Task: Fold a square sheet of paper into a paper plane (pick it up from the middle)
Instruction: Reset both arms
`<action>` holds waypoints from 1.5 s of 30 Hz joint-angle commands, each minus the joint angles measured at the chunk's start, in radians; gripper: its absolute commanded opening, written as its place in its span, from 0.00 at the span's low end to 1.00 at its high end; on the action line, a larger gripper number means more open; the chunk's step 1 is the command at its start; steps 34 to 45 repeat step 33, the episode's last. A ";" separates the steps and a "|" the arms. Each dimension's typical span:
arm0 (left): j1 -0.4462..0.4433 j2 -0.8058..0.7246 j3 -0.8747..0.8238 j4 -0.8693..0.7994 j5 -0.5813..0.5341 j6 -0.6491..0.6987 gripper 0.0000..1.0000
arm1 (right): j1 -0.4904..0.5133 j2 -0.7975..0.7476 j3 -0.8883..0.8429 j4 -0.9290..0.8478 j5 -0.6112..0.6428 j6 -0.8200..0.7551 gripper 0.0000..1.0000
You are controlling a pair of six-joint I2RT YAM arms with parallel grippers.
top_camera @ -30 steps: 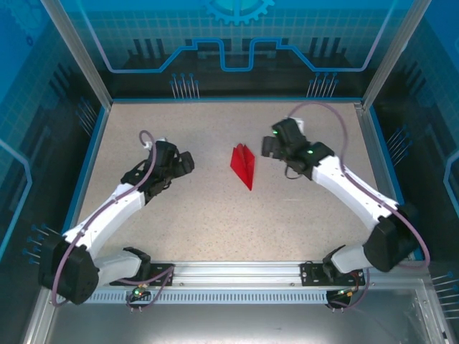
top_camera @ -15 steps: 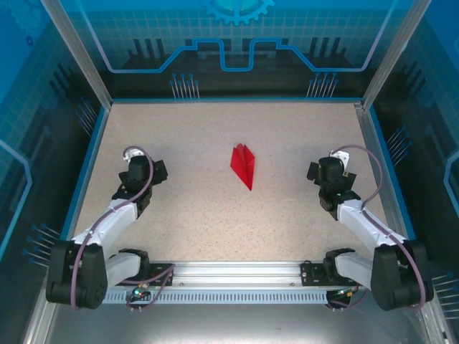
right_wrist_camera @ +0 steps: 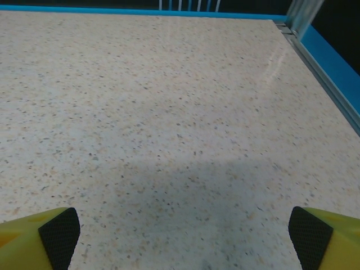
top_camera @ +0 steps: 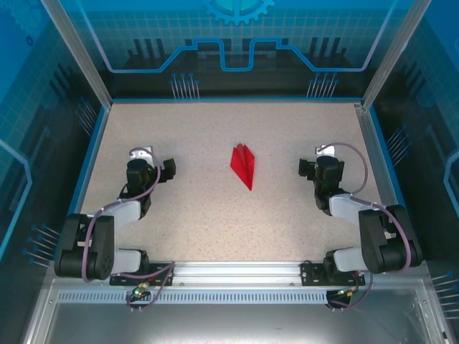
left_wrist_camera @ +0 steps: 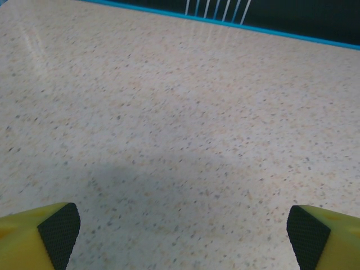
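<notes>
Speckled table (top_camera: 215, 222) holds the paper plane (top_camera: 244, 165) between left gripper (left_wrist_camera: 183, 229) and right gripper (right_wrist_camera: 184, 229).

Small bright red paper plane (top_camera: 243, 165), folded to a narrow pointed dart with centre crease, lies flat at frame centre, tip pointing lower right.

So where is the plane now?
Top view: the plane lies mid-table, roughly halfway between the left gripper and the right gripper, touching neither.
</notes>
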 commanded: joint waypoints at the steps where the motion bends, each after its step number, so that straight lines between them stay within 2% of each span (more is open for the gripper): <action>1: 0.021 0.058 -0.021 0.158 0.070 0.045 0.98 | -0.030 0.052 -0.024 0.185 -0.106 -0.066 0.99; 6: 0.023 0.170 0.001 0.220 0.066 0.046 0.99 | -0.042 0.110 -0.046 0.273 -0.193 -0.087 0.99; 14: -0.010 0.174 0.017 0.192 0.011 0.071 0.99 | -0.047 0.109 -0.044 0.261 -0.194 -0.077 0.99; 18: -0.011 0.177 0.024 0.181 0.053 0.089 0.98 | -0.048 0.110 -0.045 0.261 -0.194 -0.077 1.00; 45: -0.016 0.178 0.028 0.176 0.049 0.095 0.99 | -0.048 0.109 -0.045 0.261 -0.194 -0.077 0.99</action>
